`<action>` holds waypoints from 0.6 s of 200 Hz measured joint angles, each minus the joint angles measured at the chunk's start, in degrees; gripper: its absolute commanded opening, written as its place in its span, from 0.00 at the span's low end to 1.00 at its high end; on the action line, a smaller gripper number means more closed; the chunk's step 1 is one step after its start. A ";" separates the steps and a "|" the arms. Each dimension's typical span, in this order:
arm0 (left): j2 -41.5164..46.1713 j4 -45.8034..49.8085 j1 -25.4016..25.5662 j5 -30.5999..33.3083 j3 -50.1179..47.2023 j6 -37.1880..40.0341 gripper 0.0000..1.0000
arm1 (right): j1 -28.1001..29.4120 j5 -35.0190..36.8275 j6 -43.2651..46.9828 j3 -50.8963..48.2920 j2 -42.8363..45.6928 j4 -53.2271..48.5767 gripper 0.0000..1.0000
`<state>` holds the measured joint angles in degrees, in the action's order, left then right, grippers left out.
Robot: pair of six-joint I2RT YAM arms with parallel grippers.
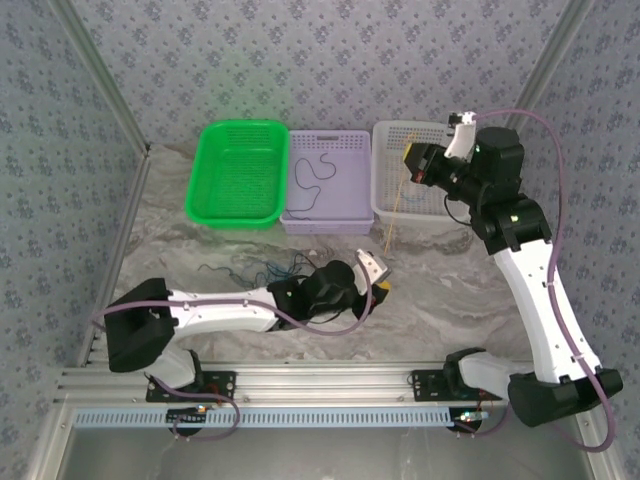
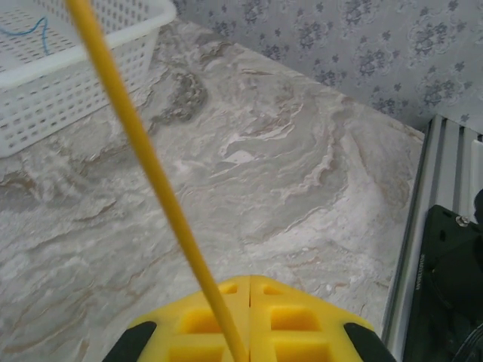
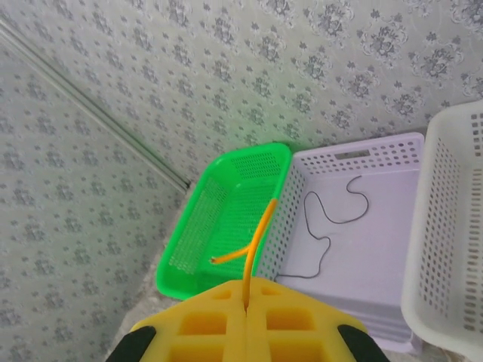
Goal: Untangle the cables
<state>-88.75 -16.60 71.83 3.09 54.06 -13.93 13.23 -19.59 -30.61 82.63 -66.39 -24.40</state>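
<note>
The left gripper (image 2: 247, 302) has its yellow pads pressed together on the yellow cable (image 2: 147, 154). From them the cable rises straight and taut, away towards the white basket (image 2: 75, 94), where a blue cable (image 2: 34, 30) lies. The right gripper (image 3: 246, 302) hangs over that basket and pinches the same cable's far end between closed pads, with a short free tip curling past them. Beyond its fingers a black cable (image 3: 326, 243) lies in the lilac basket (image 3: 355, 151), and the green basket (image 3: 226, 196) stands just beside. Behind the left gripper, alongside its wrist, a tangle of blue and black cables (image 1: 262, 268) rests on the marble table (image 2: 287, 173).
</note>
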 measured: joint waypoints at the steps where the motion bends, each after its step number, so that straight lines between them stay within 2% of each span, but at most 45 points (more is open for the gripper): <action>1: -0.04 0.00 0.04 0.00 0.09 0.00 0.00 | -0.13 -0.20 -0.24 -0.22 0.02 0.35 0.00; 58: -1.46 -0.81 0.57 2.67 2.21 -0.02 0.00 | -1.27 -4.90 -6.19 -3.10 0.09 8.72 0.00; 63: -1.38 -0.76 0.57 3.17 2.21 -0.04 0.07 | -1.27 -4.98 -6.27 -3.13 0.09 8.90 0.00; 75: -0.92 0.11 0.59 4.15 2.21 0.24 0.31 | -1.25 -5.11 -6.27 -3.10 0.09 9.20 0.00; 86: -0.13 2.58 0.94 4.94 1.90 -0.15 0.43 | -1.20 -4.87 -6.19 -2.91 0.09 10.40 0.00; 100: 1.51 5.55 1.62 6.38 0.85 0.09 0.51 | -0.68 -4.72 -5.07 -2.45 0.31 10.80 0.00; 120: 6.60 9.55 2.08 8.74 -1.42 0.22 0.54 | 0.98 -4.70 -2.91 -2.32 0.76 10.10 0.00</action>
<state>-82.15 -7.05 73.91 11.84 52.64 -13.72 14.22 -24.29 -33.52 80.31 -65.63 -14.31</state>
